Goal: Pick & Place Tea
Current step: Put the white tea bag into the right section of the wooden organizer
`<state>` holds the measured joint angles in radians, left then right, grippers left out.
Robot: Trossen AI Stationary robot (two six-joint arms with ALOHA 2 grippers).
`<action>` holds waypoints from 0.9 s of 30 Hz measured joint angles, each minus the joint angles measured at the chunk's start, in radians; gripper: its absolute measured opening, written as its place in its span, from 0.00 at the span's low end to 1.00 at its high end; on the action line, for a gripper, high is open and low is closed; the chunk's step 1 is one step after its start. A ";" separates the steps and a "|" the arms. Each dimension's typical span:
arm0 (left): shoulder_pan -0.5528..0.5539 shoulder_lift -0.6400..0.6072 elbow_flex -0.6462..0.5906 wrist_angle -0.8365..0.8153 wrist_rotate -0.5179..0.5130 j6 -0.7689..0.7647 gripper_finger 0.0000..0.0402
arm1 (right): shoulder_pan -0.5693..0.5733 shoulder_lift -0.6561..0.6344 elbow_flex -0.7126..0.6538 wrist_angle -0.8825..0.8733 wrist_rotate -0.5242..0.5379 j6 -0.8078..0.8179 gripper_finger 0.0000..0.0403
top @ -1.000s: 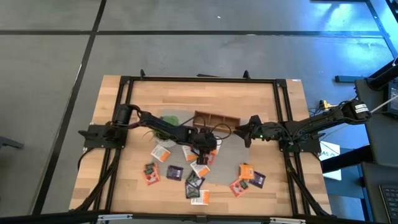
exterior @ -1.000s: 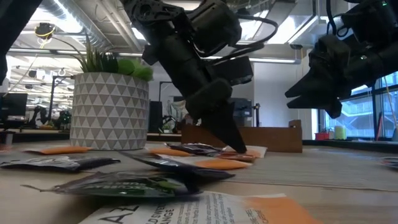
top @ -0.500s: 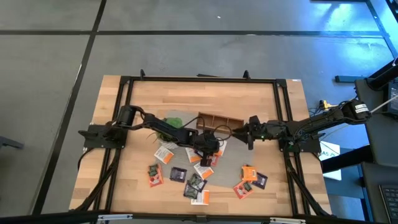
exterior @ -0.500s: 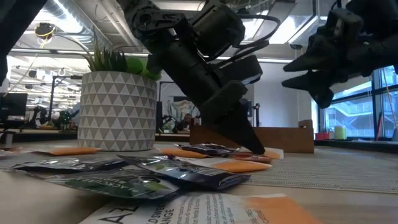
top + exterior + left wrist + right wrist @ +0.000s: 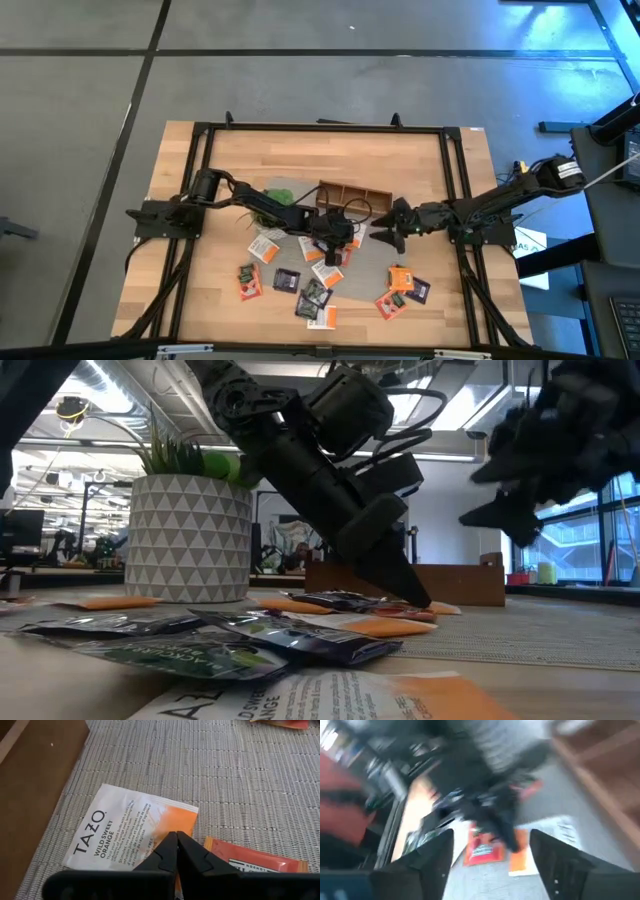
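The left gripper's (image 5: pixel 176 840) fingers are pressed together, holding nothing, tips down on the white-and-orange tea sachet (image 5: pixel 131 832) lying on the grey mat (image 5: pixel 240 785), with an orange-red sachet (image 5: pixel 252 862) just beside. Its arm slopes steeply down from the counter's (image 5: pixel 240 150) left side. The right gripper (image 5: pixel 388 234) hangs above the mat, fingers (image 5: pixel 559 865) spread wide and empty. The wooden box (image 5: pixel 352 193) lies nearby; its contents cannot be told. Other sachets (image 5: pixel 300 285) lie scattered on the counter.

My right wrist view is smeared; the sachets (image 5: pixel 482 845) there blur, their print unreadable to me.
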<state>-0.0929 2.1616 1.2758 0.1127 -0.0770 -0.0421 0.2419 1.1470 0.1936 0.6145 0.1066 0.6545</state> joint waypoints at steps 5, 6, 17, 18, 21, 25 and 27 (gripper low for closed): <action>0.000 0.000 0.000 -0.001 -0.002 0.001 0.01 | 0.088 0.051 0.153 -0.290 -0.029 -0.169 0.74; 0.000 0.000 0.000 -0.001 -0.002 0.002 0.01 | 0.108 0.064 0.196 -0.404 0.020 -0.179 0.74; 0.002 0.000 0.000 -0.001 -0.003 0.003 0.00 | 0.222 0.296 0.429 -0.878 0.210 -0.025 0.75; 0.002 0.000 0.000 -0.001 -0.003 0.003 0.00 | 0.222 0.315 0.428 -0.878 0.207 -0.008 0.75; 0.002 0.000 0.000 -0.001 -0.002 0.003 0.01 | 0.222 0.366 0.423 -0.906 0.206 0.027 0.75; 0.002 0.000 0.000 -0.001 0.004 0.003 0.01 | 0.212 0.401 0.428 -0.929 0.213 0.046 0.75; 0.002 0.000 0.000 -0.001 0.005 0.002 0.00 | 0.202 0.408 0.430 -0.951 0.218 0.045 0.75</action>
<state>-0.0914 2.1616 1.2758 0.1118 -0.0723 -0.0397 0.4438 1.5548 0.6233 -0.3367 0.3247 0.6994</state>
